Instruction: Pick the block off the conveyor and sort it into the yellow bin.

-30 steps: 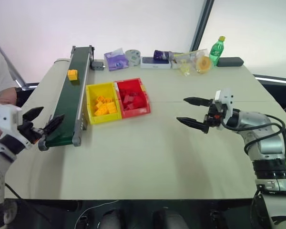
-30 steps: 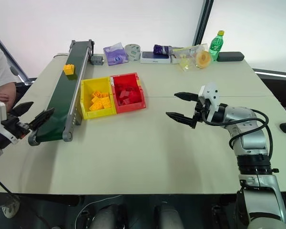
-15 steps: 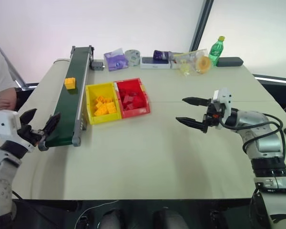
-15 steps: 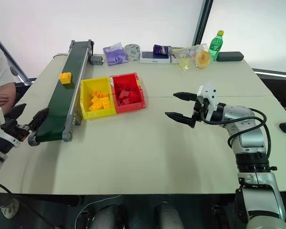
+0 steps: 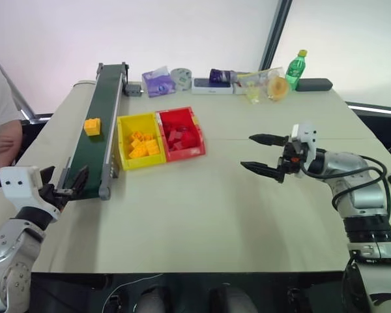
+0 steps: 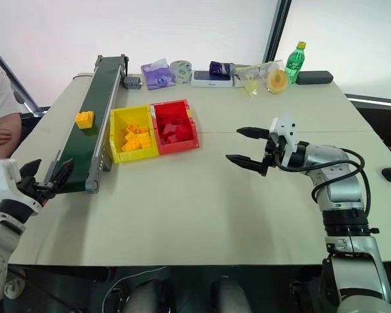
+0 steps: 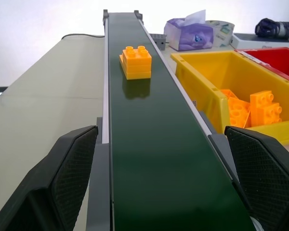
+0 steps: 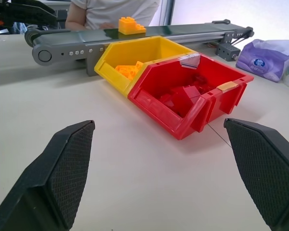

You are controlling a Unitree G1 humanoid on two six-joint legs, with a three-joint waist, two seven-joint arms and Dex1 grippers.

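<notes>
The block (image 5: pixel 92 126) has ridden further down the conveyor (image 5: pixel 98 137) toward its near end, now level with the yellow bin (image 5: pixel 125 162). The left gripper (image 5: pixel 65 187) has shifted only slightly, astride the belt near the conveyor's end roller, jaws wide apart.

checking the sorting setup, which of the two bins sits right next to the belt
The yellow bin, holding orange bricks, sits right beside the belt. The red bin stands on the yellow bin's other side, farther from the belt.
</notes>
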